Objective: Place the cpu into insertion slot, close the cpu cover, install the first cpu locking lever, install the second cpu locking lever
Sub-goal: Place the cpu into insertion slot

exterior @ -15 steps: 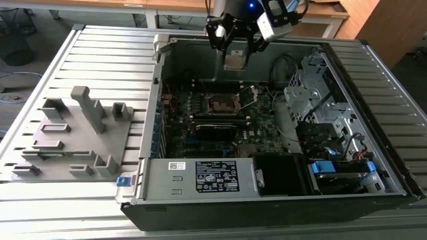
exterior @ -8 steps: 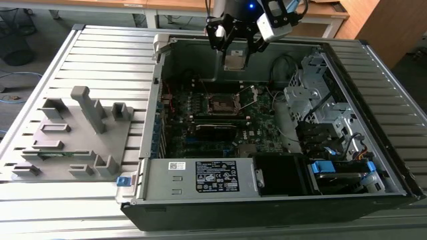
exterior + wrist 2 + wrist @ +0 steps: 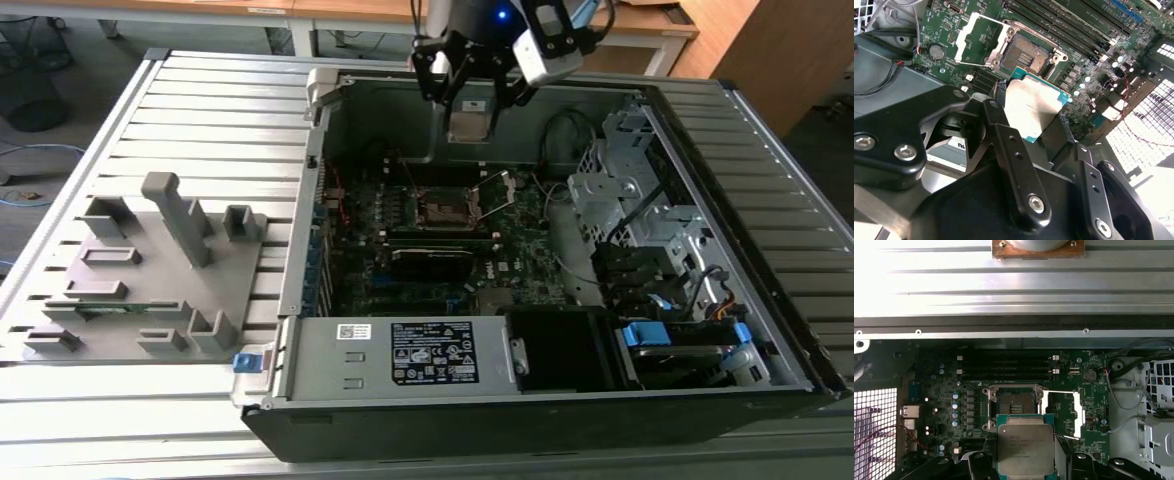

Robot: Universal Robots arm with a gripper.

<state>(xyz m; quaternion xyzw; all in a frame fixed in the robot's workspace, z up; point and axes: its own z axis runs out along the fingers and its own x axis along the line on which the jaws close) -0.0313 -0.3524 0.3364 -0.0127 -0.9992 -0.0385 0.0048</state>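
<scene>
Your tool (image 3: 471,118) is clamped on the cpu (image 3: 1025,449), hanging above the bare insertion slot (image 3: 1015,407). The cpu cover (image 3: 1064,412) stands open just beside it.

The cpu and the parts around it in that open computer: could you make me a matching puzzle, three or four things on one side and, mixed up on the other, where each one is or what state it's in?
Things:
1. cpu
2. insertion slot
3. cpu cover
4. gripper

Places or states:
A. flipped open beside the slot
B. shut on the cpu
C. empty, set in the green board
D. held above the board, not yet seated

Pairs: 1-D, 2-C, 3-A, 4-B
</scene>
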